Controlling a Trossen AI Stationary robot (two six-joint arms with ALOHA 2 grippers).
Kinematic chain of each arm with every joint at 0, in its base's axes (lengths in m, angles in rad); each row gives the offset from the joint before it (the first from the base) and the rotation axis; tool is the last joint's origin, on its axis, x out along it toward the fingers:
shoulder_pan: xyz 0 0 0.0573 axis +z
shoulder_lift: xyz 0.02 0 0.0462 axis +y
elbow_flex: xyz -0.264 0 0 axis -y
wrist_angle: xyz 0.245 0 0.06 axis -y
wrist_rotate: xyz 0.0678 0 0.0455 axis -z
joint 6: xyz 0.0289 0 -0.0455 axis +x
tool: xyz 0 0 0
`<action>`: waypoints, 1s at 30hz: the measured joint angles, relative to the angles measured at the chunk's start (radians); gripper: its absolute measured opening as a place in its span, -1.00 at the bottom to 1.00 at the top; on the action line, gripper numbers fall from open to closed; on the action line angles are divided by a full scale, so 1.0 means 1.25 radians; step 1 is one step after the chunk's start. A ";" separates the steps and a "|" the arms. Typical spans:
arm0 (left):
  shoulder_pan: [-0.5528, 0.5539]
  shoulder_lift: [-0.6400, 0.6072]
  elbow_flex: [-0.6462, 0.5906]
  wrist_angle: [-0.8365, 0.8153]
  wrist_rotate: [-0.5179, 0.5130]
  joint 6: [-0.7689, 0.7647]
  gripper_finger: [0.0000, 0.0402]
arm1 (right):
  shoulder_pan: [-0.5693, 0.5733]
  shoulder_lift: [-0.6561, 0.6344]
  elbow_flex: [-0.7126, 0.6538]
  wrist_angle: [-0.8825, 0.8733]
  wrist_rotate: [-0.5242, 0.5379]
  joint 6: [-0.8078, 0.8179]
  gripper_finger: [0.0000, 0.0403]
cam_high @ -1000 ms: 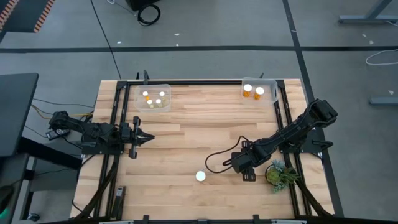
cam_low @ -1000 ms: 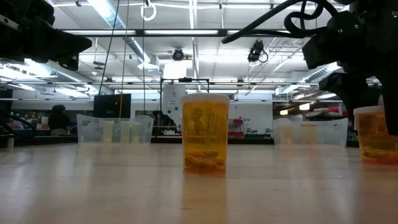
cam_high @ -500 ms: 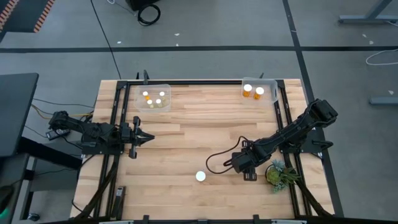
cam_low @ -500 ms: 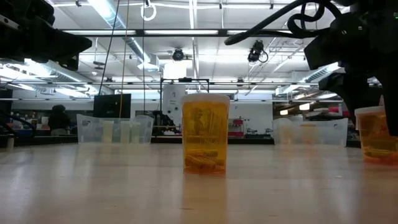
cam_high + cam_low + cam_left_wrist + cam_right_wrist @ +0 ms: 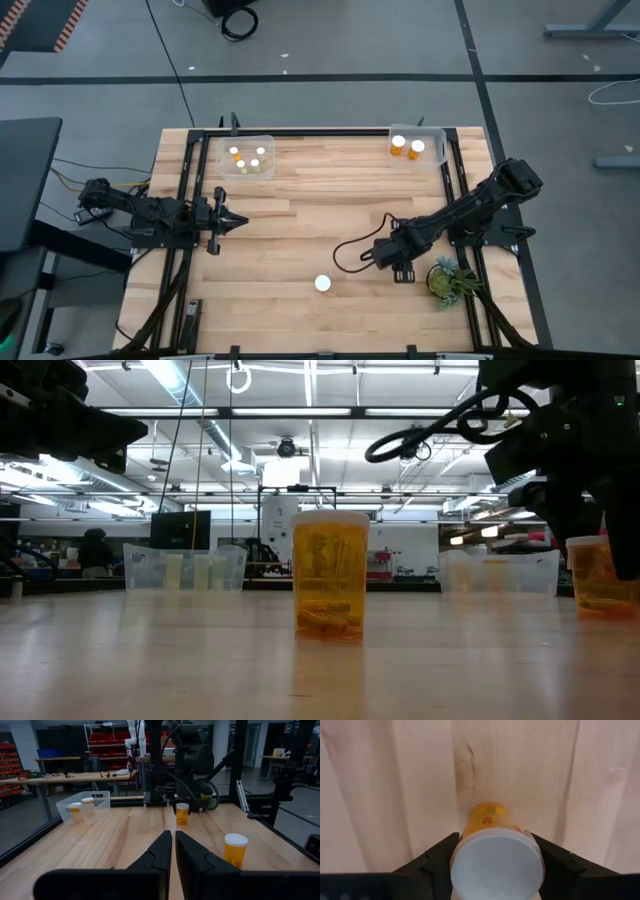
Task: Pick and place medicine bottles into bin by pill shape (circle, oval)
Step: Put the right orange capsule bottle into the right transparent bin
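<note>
The medicine bottles split three ways right now. Four white caps sit in the left bin [image 5: 246, 157] at the upper left of the high view, two in the right bin [image 5: 417, 146] at the upper right, and one shows on the worktop [image 5: 300, 225] toward the lower middle. One loose bottle [image 5: 323, 283] stands alone at lower centre. The other bottle [image 5: 496, 855] sits between the fingers of my right gripper [image 5: 402, 262], just right of it.

Since a second ago I have brought the right gripper's fingers inward onto that bottle, and in the low view it has shifted slightly sideways, so I judge the grasp is made or nearly made. In the right wrist view both fingers press against the cap's sides. Next comes the lift toward a bin.

My left gripper [image 5: 222, 221] waits at the left edge, fingers together, holding nothing.
</note>
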State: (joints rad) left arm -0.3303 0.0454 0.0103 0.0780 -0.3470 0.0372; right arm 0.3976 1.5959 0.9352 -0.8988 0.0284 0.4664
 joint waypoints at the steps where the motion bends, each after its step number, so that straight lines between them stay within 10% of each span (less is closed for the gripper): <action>1: 0.000 0.000 0.000 0.000 0.000 0.000 -0.83 | -0.004 0.000 0.000 -0.007 0.000 -0.004 0.10; 30: 0.000 0.000 0.000 0.000 0.000 0.000 -0.85 | -0.211 -0.231 -0.001 -0.084 0.202 -0.187 0.12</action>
State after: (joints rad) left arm -0.3304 0.0452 0.0101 0.0780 -0.3470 0.0372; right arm 0.1340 1.3067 0.9340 -1.0042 0.2805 0.2328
